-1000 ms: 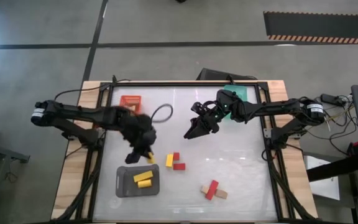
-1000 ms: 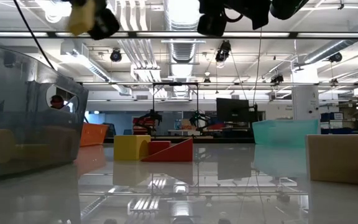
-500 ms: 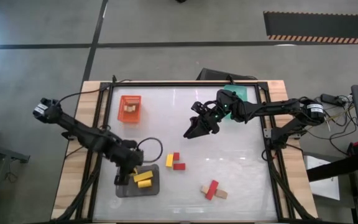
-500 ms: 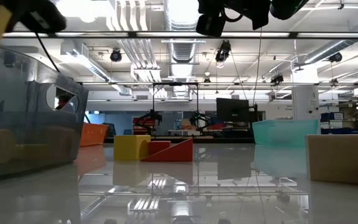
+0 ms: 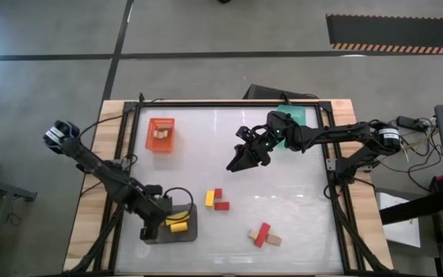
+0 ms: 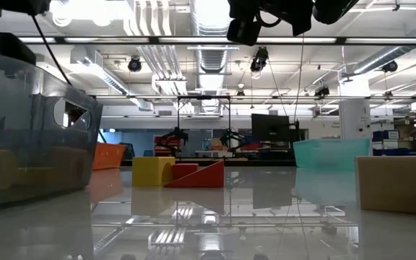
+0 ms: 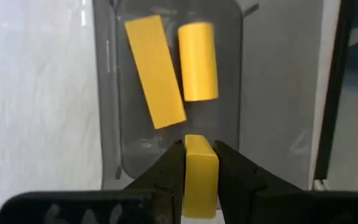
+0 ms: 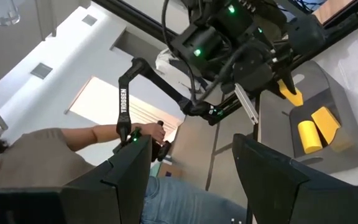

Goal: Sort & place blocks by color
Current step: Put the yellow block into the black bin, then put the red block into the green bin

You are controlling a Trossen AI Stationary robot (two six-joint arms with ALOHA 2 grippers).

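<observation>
Left gripper (image 7: 199,163): clenched on a yellow block (image 7: 200,174) pinched between its two dark fingers (image 7: 166,171), hanging over the grey tray (image 5: 191,229) at the lower left of the high view.
Grey tray contents: a flat yellow slab (image 7: 155,71) and a yellow cylinder (image 7: 198,61) lying side by side, close together.
Right gripper (image 5: 237,163): about half open and empty, raised above the upper middle of the table (image 5: 298,200), near the green tray (image 5: 302,115).
Other blocks: a yellow and red cluster (image 5: 217,200) at centre; a red block between two tan ones (image 5: 264,235) lower right; tan pieces in the orange tray (image 5: 161,134) at upper left.
Writing: "TROSSEN" reads down an arm link (image 8: 123,102) in the right wrist view, beside a person's hand (image 8: 107,132).
</observation>
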